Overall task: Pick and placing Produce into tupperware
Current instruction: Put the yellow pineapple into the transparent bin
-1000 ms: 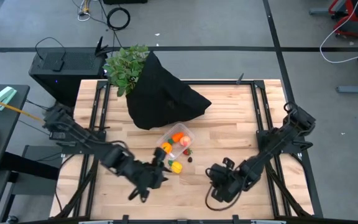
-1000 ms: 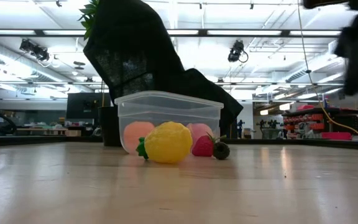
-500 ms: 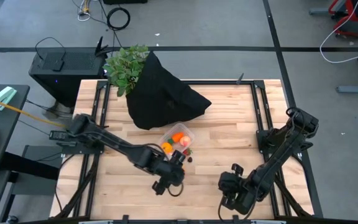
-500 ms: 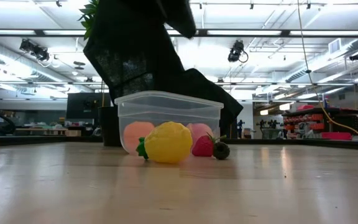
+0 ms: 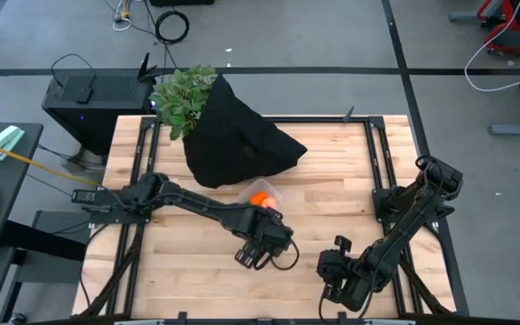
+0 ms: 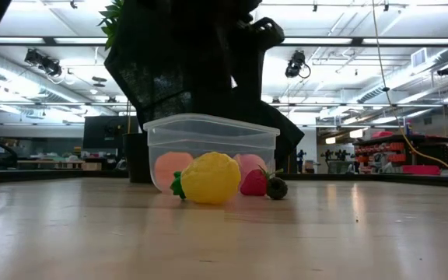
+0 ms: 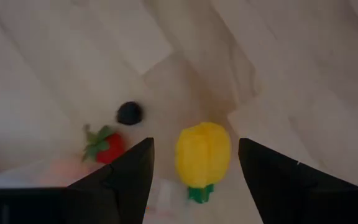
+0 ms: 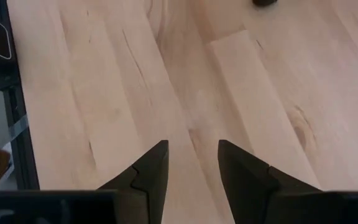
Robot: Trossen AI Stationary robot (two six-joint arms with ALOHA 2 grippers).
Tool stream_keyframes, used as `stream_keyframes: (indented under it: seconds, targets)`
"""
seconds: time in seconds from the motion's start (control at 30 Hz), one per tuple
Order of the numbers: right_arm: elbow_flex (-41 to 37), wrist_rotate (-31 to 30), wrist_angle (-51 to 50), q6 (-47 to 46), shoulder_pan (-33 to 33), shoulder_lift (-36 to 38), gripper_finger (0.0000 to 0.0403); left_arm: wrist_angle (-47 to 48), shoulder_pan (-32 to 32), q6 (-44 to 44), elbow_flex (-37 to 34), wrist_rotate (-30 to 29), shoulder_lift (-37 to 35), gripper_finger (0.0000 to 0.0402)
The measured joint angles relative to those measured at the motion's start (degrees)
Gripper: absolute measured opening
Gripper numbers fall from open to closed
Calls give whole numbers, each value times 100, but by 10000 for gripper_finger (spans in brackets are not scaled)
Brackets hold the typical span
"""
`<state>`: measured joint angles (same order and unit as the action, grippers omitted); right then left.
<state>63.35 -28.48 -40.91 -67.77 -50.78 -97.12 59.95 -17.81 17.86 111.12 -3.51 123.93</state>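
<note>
The clear tupperware (image 6: pixel 211 148) stands on the table mid-way, partly under my left arm in the high view (image 5: pixel 270 190), with an orange ball (image 5: pixel 260 199) and pink pieces (image 6: pixel 173 165) inside. Just in front of it, a yellow piece (image 7: pixel 202 154), a red berry (image 7: pixel 105 145) and a dark berry (image 7: pixel 129 113) lie on the wood. My left gripper (image 7: pixel 194 142) is open and hangs above the yellow piece, one finger on either side, without touching. My right gripper (image 8: pixel 193 144) is open and empty over bare wood near the table's near right (image 5: pixel 334 266).
A black cloth heap (image 5: pixel 237 140) and a leafy green plant (image 5: pixel 183 97) stand behind the tupperware at the far left-middle. Black rails (image 5: pixel 382 181) run along the table's sides. Bare wood lies to the right of the tupperware and along the near edge.
My left gripper has swung from the near left toward the table's right and far side, and now stands above the produce in front of the tupperware. My right gripper has drawn a little toward the near right edge, then kept still. The produce has not moved.
</note>
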Motion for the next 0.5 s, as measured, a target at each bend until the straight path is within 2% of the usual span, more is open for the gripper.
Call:
stream_keyframes:
  seconds: [0.5]
  targets:
    - [2, 32, 46, -276, 278, -4, 145, 57, -9, 170, -1, -30, 183, 334]
